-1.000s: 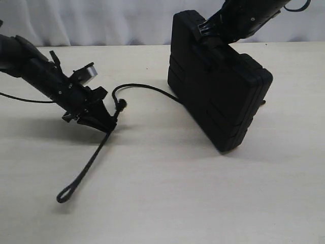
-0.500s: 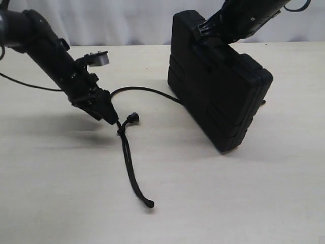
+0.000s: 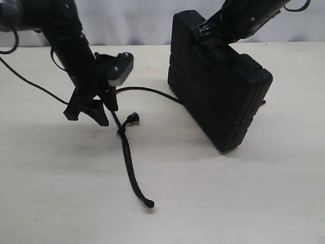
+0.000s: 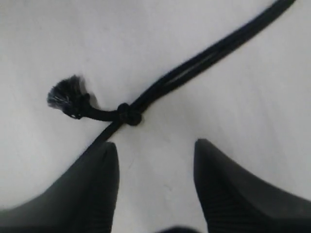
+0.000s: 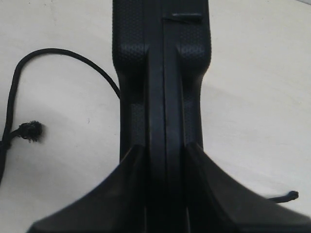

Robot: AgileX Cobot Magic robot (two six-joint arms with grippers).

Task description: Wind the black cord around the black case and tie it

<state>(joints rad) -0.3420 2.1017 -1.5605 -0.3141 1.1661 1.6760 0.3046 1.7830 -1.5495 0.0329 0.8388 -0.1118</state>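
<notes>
The black case (image 3: 218,96) stands tilted on one edge at the right. My right gripper (image 3: 209,28) is shut on its top edge; in the right wrist view both fingers (image 5: 129,184) clamp the case (image 5: 164,73). The black cord (image 3: 129,162) comes out from under the case, curves left, then runs down to a looped end. Its small knot (image 3: 122,131) and frayed end (image 3: 133,118) lie on the table. My left gripper (image 3: 87,118) hangs open just left of the knot. In the left wrist view the knot (image 4: 129,114) lies beyond the open left gripper (image 4: 154,148), untouched.
The pale wooden table (image 3: 228,203) carries the case and cord. A thin black arm cable (image 3: 30,81) trails across the table at the far left. A second cord end (image 5: 287,196) pokes out beside the case in the right wrist view.
My left gripper has let go of the cord, opened, turned and risen slightly. A second ago it swung the looped end from lower left to lower middle. The case and right gripper have not moved.
</notes>
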